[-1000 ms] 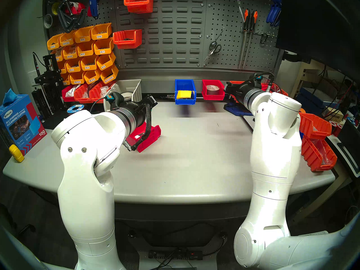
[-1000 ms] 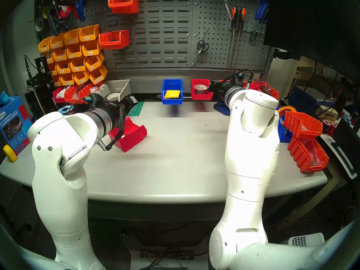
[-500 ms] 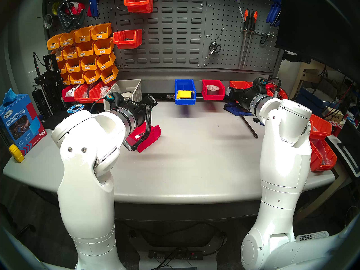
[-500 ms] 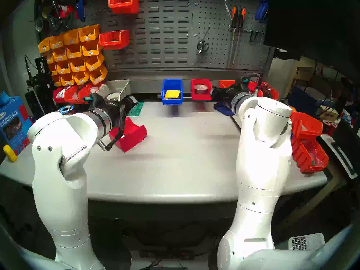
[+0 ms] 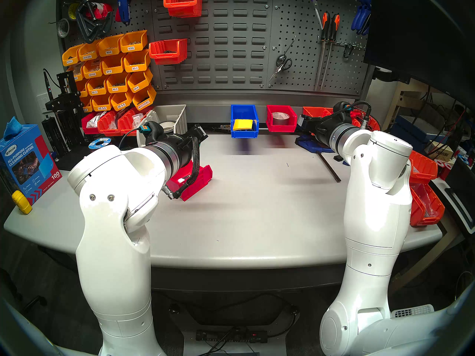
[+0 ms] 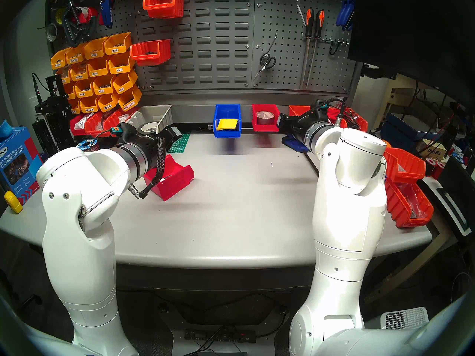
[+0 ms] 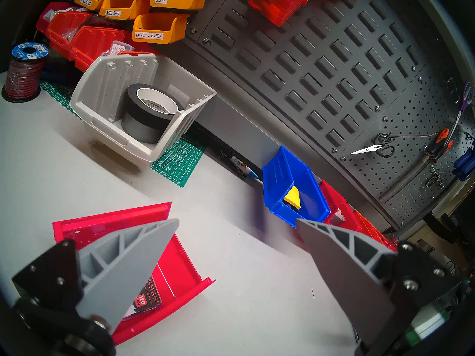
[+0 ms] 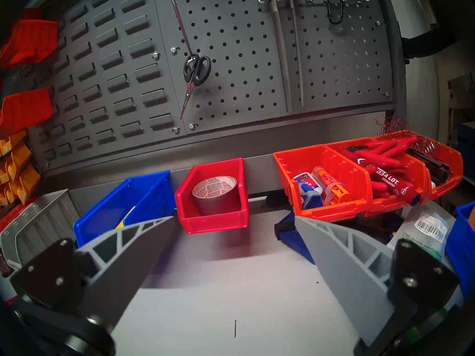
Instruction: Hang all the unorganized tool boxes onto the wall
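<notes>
A blue tool box [image 5: 244, 121] with a yellow card inside hangs on the plain grey strip at the foot of the wall [image 5: 231, 52], clear of the table. A crimson red tool box [image 5: 280, 118] holding a tape roll hangs beside it, also in the right wrist view [image 8: 213, 193]. A second crimson red tool box [image 5: 198, 179] lies on the table at the left, partly under my left wrist [image 7: 144, 247]. My left gripper [image 7: 236, 222] is open and empty above it. My right gripper [image 8: 235, 218] is open and empty, just right of the hung red box.
A grey bin [image 7: 144, 109] with a black tape roll hangs on the grey strip above a green mat [image 7: 180, 157]. Orange-red bins [image 8: 329, 178] sit at the back right and more [image 5: 424, 193] at the table's right edge. Yellow labelled bins [image 5: 113, 70] hang at the left. A black bar [image 5: 330, 168] lies on the table.
My right arm has drawn back to the right, away from the hung red box with the tape roll, then stayed still. The left arm has not moved.
</notes>
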Tool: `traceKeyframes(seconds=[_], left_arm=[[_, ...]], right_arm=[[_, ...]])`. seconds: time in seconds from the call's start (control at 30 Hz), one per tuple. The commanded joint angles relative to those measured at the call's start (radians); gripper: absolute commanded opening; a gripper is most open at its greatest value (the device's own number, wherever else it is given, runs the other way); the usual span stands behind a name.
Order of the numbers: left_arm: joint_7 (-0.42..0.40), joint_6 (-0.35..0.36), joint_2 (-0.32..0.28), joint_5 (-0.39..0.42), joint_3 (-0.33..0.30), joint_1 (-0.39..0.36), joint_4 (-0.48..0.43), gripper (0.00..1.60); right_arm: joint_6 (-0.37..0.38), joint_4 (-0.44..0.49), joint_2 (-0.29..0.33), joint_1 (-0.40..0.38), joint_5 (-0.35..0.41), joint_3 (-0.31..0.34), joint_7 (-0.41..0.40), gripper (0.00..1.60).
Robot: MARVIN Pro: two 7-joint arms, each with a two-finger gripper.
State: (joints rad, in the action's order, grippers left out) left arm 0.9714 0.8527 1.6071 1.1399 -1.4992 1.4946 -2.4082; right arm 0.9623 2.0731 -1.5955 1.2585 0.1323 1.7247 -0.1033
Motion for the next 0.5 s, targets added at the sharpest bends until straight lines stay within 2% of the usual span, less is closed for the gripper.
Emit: traceKeyframes(seconds=[0.0,0.17,0.47], left_arm=[[0.000,0.000,-0.001,-0.001,0.001,-0.003,-0.010,1.60],[0.000,0.000,-0.001,-0.001,0.001,-0.003,-0.010,1.60],[0.000,0.000,-0.001,-0.001,0.001,-0.003,-0.010,1.60]], right_arm=[[-0.002,0.017,0.003,-0.009,-0.004,-0.001,0.005,1.60],[-0.002,0.017,0.002,-0.009,-0.005,-0.001,0.004,1.60],[-0.002,0.020,0.059,0.001,0.047,-0.017,-0.098,1.60]])
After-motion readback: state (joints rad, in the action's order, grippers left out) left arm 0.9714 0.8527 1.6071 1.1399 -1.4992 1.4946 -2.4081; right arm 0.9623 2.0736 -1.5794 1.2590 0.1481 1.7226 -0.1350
